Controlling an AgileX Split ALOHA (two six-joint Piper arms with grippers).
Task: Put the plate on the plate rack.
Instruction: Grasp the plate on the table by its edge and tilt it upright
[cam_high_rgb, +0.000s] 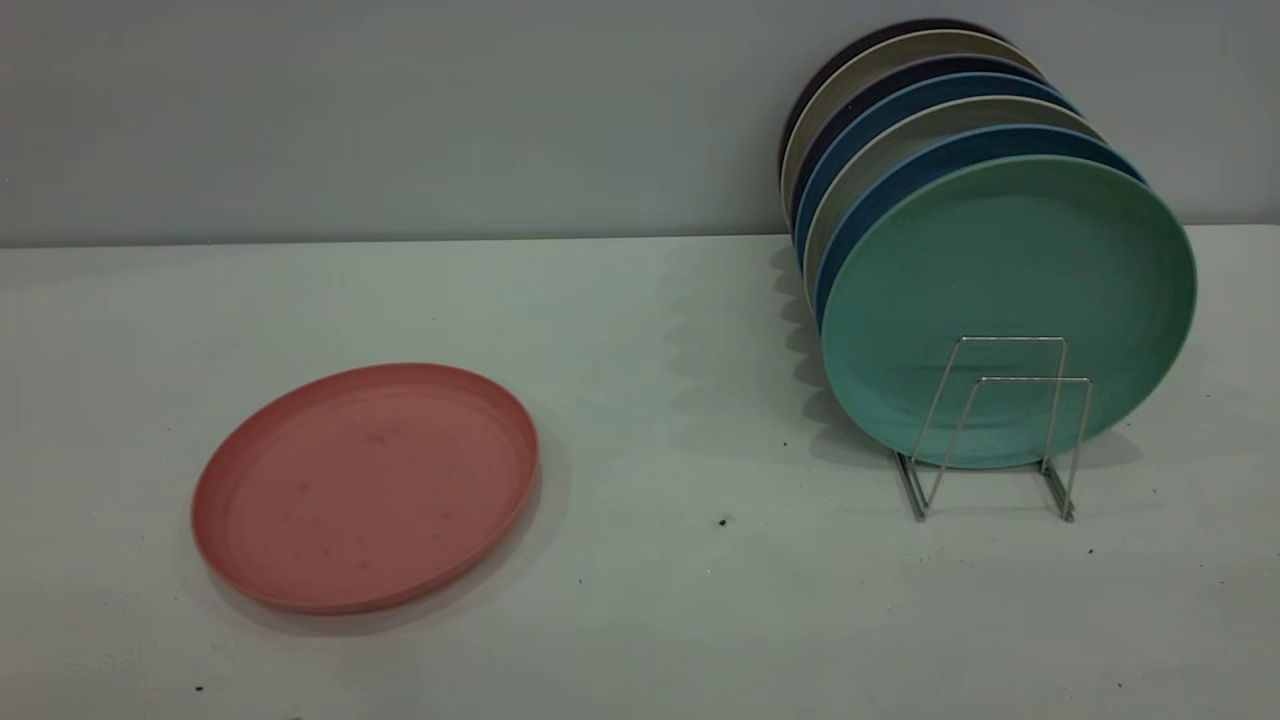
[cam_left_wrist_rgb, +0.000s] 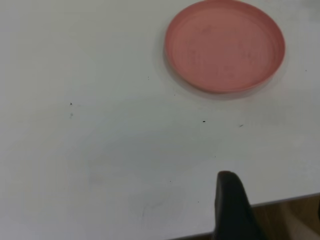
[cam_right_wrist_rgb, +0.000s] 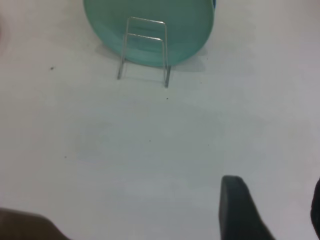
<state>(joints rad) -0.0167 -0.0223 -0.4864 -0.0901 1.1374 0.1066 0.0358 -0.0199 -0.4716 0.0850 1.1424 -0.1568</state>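
The salmon-pink plate (cam_high_rgb: 366, 487) lies flat on the white table at the left, and also shows in the left wrist view (cam_left_wrist_rgb: 225, 45). The silver wire plate rack (cam_high_rgb: 1000, 425) stands at the right, with its front loops bare. It also shows in the right wrist view (cam_right_wrist_rgb: 144, 50). Neither gripper shows in the exterior view. My left gripper (cam_left_wrist_rgb: 272, 187) hangs open and empty over the table's near edge, well short of the pink plate. My right gripper (cam_right_wrist_rgb: 272, 190) is open and empty above the bare table, well short of the rack.
A mint-green plate (cam_high_rgb: 1005, 305) stands upright in the rack behind the front loops, with several blue, beige and dark plates (cam_high_rgb: 900, 130) behind it. A grey wall (cam_high_rgb: 400, 110) runs along the back of the table. The wooden floor (cam_left_wrist_rgb: 290, 220) shows past the table edge.
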